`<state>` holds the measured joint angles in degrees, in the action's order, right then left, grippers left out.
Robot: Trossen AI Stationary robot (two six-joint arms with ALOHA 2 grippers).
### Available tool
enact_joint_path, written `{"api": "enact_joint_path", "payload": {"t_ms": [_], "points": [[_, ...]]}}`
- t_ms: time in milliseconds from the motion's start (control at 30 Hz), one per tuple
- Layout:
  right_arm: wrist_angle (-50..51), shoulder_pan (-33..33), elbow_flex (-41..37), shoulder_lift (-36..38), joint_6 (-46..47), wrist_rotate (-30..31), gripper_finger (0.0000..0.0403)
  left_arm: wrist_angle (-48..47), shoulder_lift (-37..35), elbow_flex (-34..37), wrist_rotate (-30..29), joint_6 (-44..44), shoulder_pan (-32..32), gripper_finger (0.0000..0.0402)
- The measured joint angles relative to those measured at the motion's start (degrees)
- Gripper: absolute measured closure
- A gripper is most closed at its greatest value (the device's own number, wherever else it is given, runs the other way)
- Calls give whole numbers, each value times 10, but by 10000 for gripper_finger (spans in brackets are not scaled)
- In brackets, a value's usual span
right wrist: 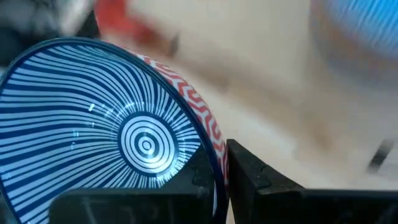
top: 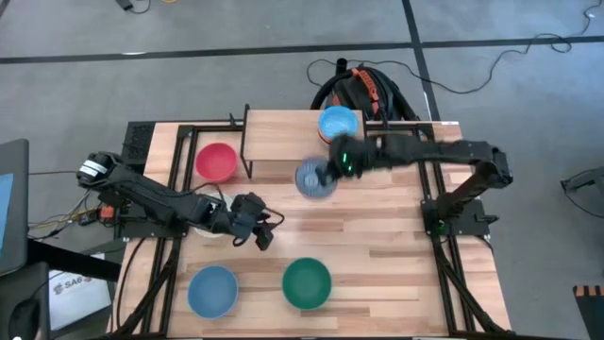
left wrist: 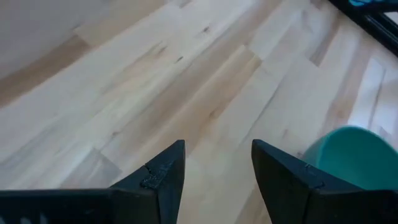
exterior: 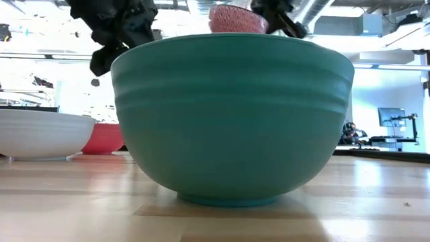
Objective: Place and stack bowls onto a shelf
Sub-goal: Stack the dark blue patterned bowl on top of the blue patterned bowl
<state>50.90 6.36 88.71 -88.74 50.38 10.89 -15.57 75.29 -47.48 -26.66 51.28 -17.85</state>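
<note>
My right gripper is shut on one bowl, blue-white striped inside and pink patterned outside, at the near edge of the shelf. The low view shows the pink patterned bowl up in the air. A blue bowl sits on the shelf's right end. A red bowl stands on the table left of the shelf. The light blue bowl and the green bowl stand near the table's near edge. My left gripper is open above bare tabletop, left of centre. My right gripper pinches the rim of the bowl, one finger inside it and the other finger outside. The fingers reach in from the table's right. The bowl is lifted clear and tilted, its open side facing the wrist camera.
The green bowl fills the low view, with a white bowl and the red bowl behind it at the left. Black frame rails run along both table sides. Bare wood lies between the shelf and the near bowls.
</note>
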Motion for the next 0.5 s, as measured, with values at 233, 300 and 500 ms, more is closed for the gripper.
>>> {"api": "enact_joint_path", "payload": {"t_ms": [233,300,500], "points": [[98,137,152,-28,-121,9,359,-3,-8,0,29,-2,34,232],[128,173,179,-37,-148,11,357,-2,-9,0,29,-2,40,232],[176,267,196,-62,-184,-41,356,-2,-9,0,27,3,48,232]]}}
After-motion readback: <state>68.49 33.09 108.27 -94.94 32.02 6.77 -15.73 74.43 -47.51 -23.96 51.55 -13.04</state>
